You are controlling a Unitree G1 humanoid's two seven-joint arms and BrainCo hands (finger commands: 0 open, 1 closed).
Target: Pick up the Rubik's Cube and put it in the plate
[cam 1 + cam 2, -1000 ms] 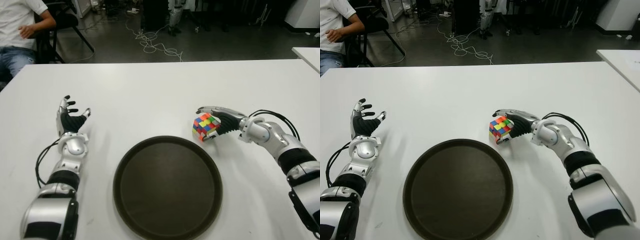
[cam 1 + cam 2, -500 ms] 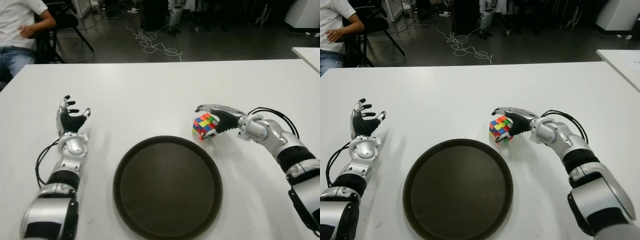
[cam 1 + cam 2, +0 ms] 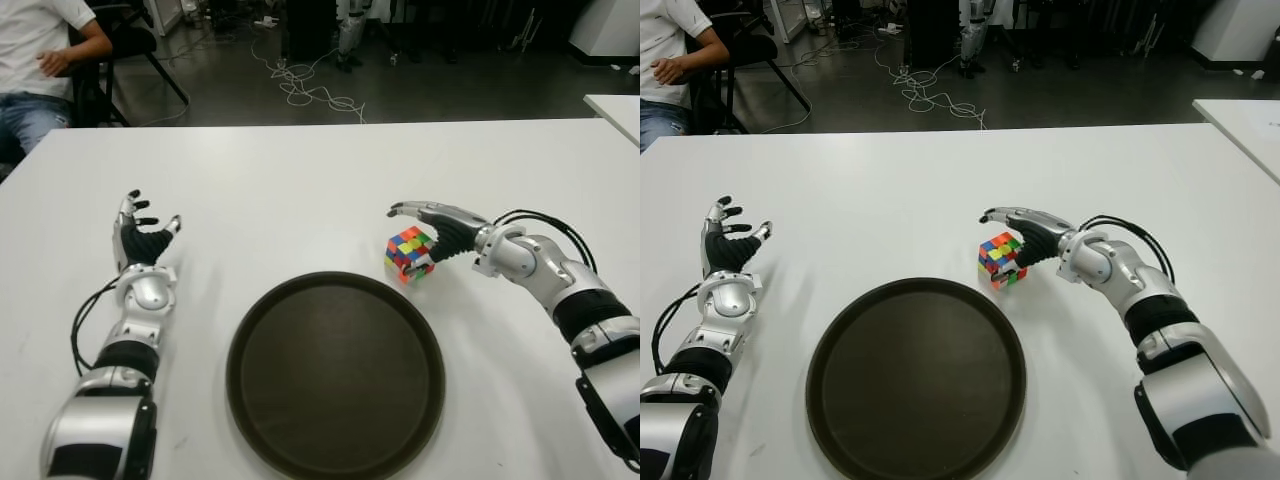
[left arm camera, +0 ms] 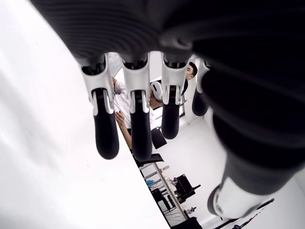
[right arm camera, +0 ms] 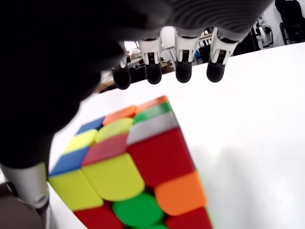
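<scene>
On the wide white counter (image 3: pixel 300 190), the round dark brown plate (image 3: pixel 335 372) lies empty. The small multicoloured Rubik's Cube (image 3: pixel 409 253) stands just beside its far right rim. The right robot hand (image 3: pixel 437 226) arches over the cube with extended fingers, not closed. It should close firmly before lifting. The left robot hand (image 3: pixel 140 243), released, shows left of the plate.

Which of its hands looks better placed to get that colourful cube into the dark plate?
The right hand. Its fingers arch over the Rubik's Cube, which sits just beyond the plate rim. The left hand shows far off on the plate's other side, open and holding nothing.
</scene>
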